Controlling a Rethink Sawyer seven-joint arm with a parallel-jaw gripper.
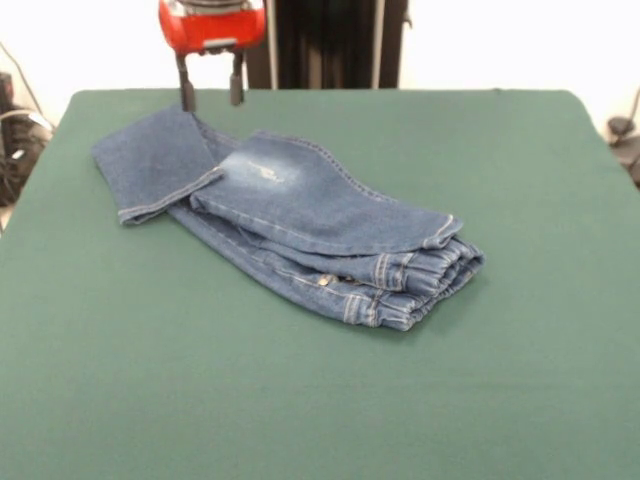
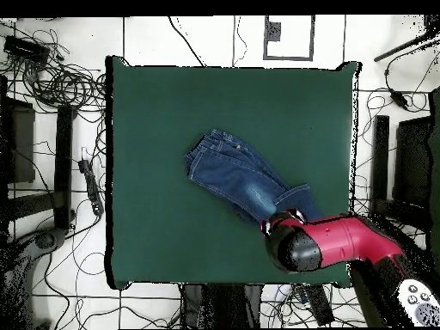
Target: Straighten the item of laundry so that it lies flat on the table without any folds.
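The jeans [image 1: 300,220] lie folded on the green table [image 1: 320,400], left of centre. One leg is doubled over the other, with a pale faded patch on top. The gathered waistband is bunched at the near right end, and a leg cuff lies at the far left. My gripper [image 1: 211,95] hangs over the far left of the table, just above the far edge of that leg. Its two dark fingers [image 1: 185,92] are apart with nothing between them. In the overhead view the jeans [image 2: 236,176] run diagonally across the table [image 2: 172,129], and the red arm [image 2: 322,245] covers their leg ends and the gripper.
The black pedestal [image 1: 330,45] stands behind the table's far edge. Cables and equipment [image 2: 60,86] lie on the floor around the table. A dark object [image 1: 625,140] sits beyond the right edge. Bare green cloth lies all round the jeans.
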